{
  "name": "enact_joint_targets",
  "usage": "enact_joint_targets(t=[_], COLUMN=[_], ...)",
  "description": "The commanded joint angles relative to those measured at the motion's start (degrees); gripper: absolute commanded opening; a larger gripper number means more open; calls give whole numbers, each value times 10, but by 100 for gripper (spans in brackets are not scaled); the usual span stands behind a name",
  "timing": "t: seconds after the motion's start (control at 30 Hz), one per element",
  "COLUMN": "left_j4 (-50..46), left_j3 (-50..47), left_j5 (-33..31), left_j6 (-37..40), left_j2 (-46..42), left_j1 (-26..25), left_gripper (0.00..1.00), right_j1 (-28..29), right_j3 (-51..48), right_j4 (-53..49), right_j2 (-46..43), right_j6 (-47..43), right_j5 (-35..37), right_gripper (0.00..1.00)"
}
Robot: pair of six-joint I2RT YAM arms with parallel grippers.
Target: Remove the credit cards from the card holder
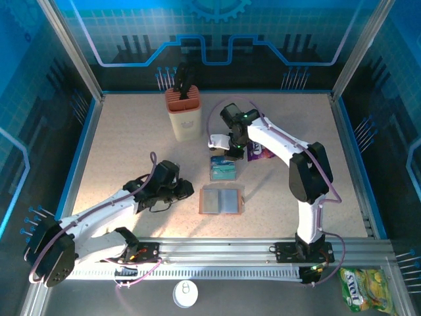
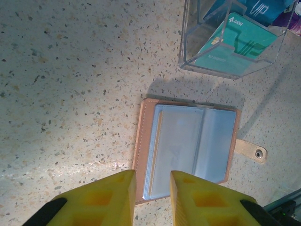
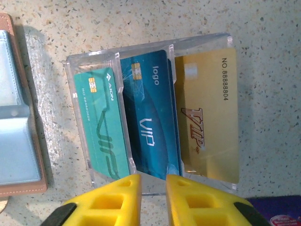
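Top external: cards in clear box, wallet open flat, both grippers narrow

Top view: we see the wallet (image 1: 222,199) lying open on the surface (image 1: 131,145), mid-front, grey-blue pockets up. Just behind it sits the box (image 1: 222,169), clear plastic, w/ the cards (image 1: 223,172) inside. A small gap separates box and wallet.

L gripper (image 1: 187,189) is low at the wallet's left edge. In the left wrist view its yellow fingers (image 2: 113,193) stand a narrow gap apart w/ nothing between them, tips over the wallet's near-left corner. They don't touch the leather. The wallet's snap tab (image 2: 251,151) sticks out on the far side from the fingers. A thin tan strip runs along one pocket edge; we can't tell whether it's a card.

R gripper (image 1: 230,153) hangs over the box's far side. In the right wrist view its fingers (image 3: 113,197) are also narrowly parted, holding nothing, tips just above the box's edge. The box has 3 slots, one card each: teal card (image 3: 101,127) nearest the wallet, blue card (image 3: 150,113) in the middle, gold card (image 3: 207,113) in the far slot.

A purple packet (image 1: 260,153) lies just right of the box. A beige tub (image 1: 184,112) stands at the back, well apart.
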Motion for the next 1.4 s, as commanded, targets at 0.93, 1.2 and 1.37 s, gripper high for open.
enact_joint_targets(t=[0.93, 1.2, 1.37], left_j4=[141, 136, 123], left_j3=[2, -8, -19], left_j5=[65, 48, 41], left_j6=[-45, -61, -64], left_j2=[185, 199, 181], left_j1=[-52, -74, -75], left_gripper=[0, 0, 0], right_j1=[107, 114, 119], right_j3=[-400, -475, -478], right_j4=[329, 380, 377], right_j2=[-341, -378, -365], right_j6=[623, 718, 754], right_j5=[-12, -32, -50], right_gripper=[26, 26, 26])
